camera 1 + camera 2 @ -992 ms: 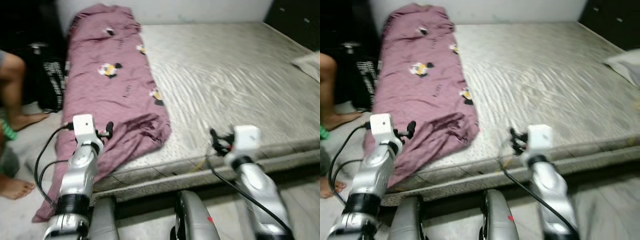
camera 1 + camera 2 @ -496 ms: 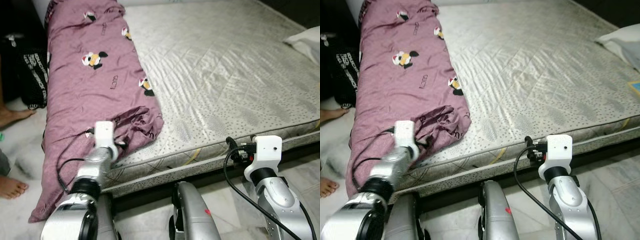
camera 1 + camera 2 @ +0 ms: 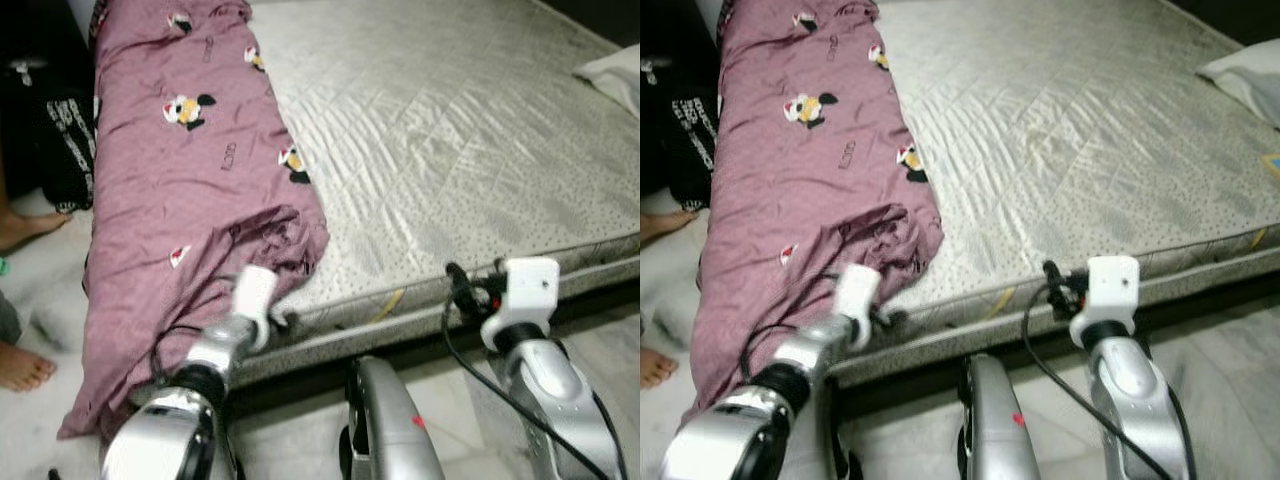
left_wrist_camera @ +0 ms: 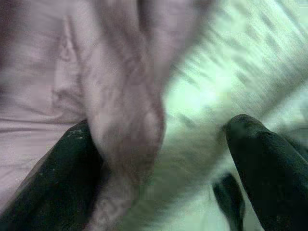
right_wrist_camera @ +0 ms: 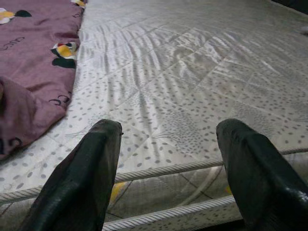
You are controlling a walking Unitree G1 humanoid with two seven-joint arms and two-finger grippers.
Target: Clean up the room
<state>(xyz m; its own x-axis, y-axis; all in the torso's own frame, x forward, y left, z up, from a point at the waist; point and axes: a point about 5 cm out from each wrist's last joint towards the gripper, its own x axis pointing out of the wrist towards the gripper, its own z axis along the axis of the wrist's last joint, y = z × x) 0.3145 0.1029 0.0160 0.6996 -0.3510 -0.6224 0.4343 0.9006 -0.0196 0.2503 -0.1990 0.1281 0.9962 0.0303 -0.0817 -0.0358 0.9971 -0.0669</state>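
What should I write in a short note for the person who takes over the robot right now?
Left gripper: fingers open, at the bunched lower corner of the purple blanket, nothing gripped yet.
Right gripper: fingers open, holding nothing, at the near edge of the mattress.
The blanket lies along the mattress's left side, partly hanging to the floor. A pillow sits at the far right.
Done: nothing visible. Left: grasp the blanket and tidy it.

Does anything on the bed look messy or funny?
Yes. The purple cartoon-print blanket is bunched along the left side of the bare mattress, its crumpled end hanging off the edge toward the floor. The left end effector is open around a fold.
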